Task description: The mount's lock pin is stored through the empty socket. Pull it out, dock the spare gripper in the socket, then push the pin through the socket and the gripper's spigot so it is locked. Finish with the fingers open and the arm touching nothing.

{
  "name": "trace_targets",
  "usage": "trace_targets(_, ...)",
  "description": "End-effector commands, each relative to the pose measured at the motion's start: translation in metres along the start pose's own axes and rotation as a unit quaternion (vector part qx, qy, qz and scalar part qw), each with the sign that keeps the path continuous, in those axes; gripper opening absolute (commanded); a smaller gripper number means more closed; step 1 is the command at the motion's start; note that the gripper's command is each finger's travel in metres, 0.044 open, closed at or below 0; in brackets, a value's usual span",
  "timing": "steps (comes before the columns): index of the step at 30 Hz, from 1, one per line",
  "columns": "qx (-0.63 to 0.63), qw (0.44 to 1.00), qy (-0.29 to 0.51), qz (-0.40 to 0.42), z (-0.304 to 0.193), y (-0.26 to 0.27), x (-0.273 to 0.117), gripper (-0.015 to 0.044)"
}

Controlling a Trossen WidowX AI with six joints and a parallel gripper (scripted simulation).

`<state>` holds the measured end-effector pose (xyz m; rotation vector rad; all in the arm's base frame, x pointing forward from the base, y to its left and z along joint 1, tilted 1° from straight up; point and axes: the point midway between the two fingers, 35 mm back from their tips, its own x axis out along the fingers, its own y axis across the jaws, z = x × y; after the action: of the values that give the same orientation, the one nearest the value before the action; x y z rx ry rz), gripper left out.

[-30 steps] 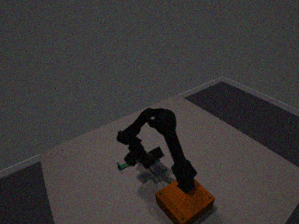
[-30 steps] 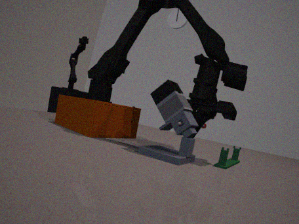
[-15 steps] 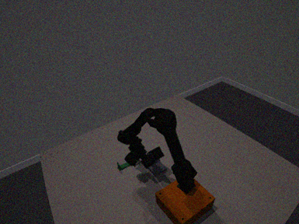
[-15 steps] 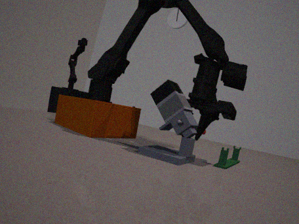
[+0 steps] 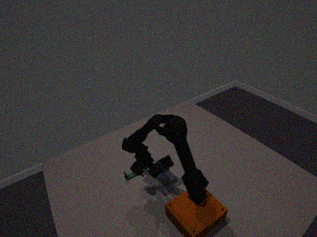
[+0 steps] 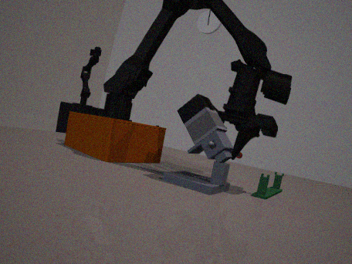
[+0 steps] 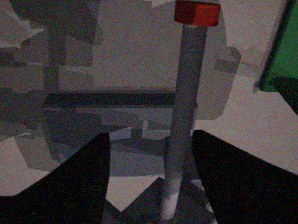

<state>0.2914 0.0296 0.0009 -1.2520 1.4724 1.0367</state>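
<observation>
Red-headed pin (image 5: 145, 173) (image 6: 239, 155) (image 7: 187, 75) slants lengthwise between parted fingertips of claw (image 5: 155, 173) (image 6: 234, 157) (image 7: 151, 139), nearer one, toward left edge of tabletop (image 5: 248, 180) (image 6: 116, 216) (image 7: 245, 105).

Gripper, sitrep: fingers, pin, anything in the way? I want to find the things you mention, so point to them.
Gripper (image 5: 154, 173) (image 6: 234, 156) (image 7: 151, 139) open partway, nothing gripped. Red-headed pin (image 6: 239, 155) (image 7: 187, 85) in view at the fingers; can't tell if fully seated. Green stand (image 5: 130, 175) (image 6: 266, 192) (image 7: 285, 55) off to one side, not between the fingers.

The grey mount (image 5: 168, 177) (image 6: 193, 183) (image 7: 80, 125) stands with its dark-ended upper block tilted, and the slim grey pin (image 5: 143, 174) (image 6: 239, 155) (image 7: 187, 85), red-headed, slants beside that block, its seating unclear, as is the spare gripper's.
</observation>
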Motion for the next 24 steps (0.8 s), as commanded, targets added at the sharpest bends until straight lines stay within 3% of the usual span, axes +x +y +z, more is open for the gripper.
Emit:
trace_targets(1, 0.001, 1.000, -0.001, -0.002, 0.004, 0.000, -0.009, 0.0200)
trace_targets(24, -0.010, 1.000, 0.015, 0.019, 0.022, 0.011, -0.052, 0.0200)
